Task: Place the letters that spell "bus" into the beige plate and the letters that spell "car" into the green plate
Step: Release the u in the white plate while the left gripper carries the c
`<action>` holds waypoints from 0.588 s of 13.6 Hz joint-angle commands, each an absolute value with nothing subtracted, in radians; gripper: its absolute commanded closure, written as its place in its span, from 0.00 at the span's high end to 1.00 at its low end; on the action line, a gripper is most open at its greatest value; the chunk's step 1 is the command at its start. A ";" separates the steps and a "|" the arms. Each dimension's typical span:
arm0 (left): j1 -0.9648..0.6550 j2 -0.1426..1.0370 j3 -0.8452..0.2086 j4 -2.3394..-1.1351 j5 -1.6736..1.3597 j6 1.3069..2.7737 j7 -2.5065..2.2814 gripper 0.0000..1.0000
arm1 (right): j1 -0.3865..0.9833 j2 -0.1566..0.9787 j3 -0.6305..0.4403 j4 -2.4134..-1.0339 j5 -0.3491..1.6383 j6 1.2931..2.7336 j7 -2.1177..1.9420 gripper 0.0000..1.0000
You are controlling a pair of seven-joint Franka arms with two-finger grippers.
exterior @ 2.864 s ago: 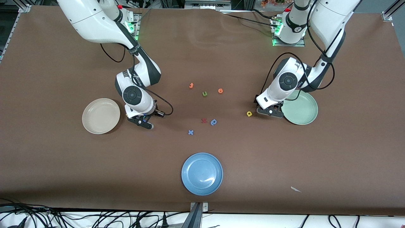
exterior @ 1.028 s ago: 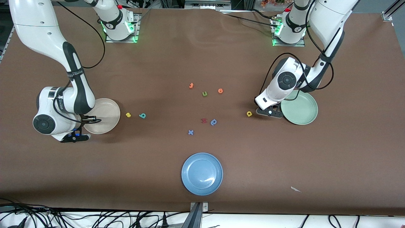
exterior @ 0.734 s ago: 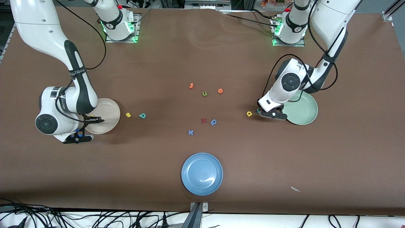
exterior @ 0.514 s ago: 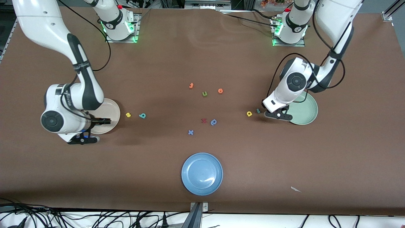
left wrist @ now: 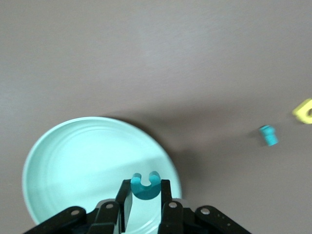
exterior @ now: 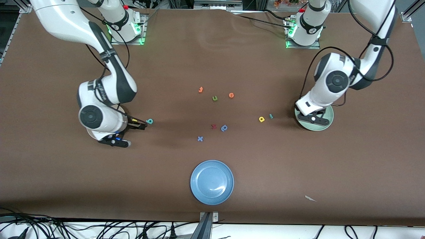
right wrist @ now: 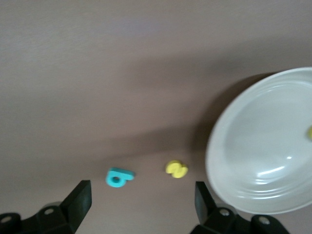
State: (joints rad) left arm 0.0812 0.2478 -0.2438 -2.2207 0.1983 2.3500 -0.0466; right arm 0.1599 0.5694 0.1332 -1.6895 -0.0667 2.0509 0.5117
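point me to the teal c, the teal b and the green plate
teal c [left wrist: 145, 186], left wrist view: the letter's lower curve, between the left hand's fingers.
teal b [right wrist: 118, 177], right wrist view: its round bowl.
green plate [left wrist: 73, 161], left wrist view: bare inner floor.

Front camera: we look steeply down from high across the table [exterior: 212, 59], facing both bases at the top edge; most of the tabletop fits. Left wrist camera: we look straight down, close over the green plate [left wrist: 73, 165], also seen in the front view [exterior: 328, 116]. Right wrist camera: likewise close and downward, sharing the beige plate [right wrist: 263, 146] with the front view.
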 commanded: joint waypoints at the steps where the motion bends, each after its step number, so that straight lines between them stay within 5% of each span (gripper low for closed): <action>1: 0.095 0.261 -0.209 -2.240 0.218 2.348 0.043 0.16 | 0.176 0.607 0.137 -1.707 -0.055 2.106 0.603 0.94; 2: 0.101 0.270 -0.204 -2.240 0.218 2.355 0.051 0.22 | 0.193 0.612 0.137 -1.718 -0.055 2.130 0.635 0.93; 4: 0.104 0.284 -0.203 -2.240 0.210 2.356 0.051 0.66 | 0.215 0.615 0.137 -1.753 -0.055 2.181 0.711 0.92; 5: 0.104 0.285 -0.202 -2.238 0.190 2.356 0.051 0.76 | 0.219 0.617 0.137 -1.767 -0.055 2.193 0.728 0.92; 8: 0.103 0.285 -0.204 -2.232 0.183 2.355 0.043 0.80 | 0.224 0.617 0.137 -1.802 -0.055 2.230 0.742 0.91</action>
State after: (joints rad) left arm 0.1020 0.2872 -0.2008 -2.2404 0.1972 2.3542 0.0322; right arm 0.2258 0.6331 0.1358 -1.7650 -0.0667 2.1984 0.7268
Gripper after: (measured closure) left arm 0.278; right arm 0.079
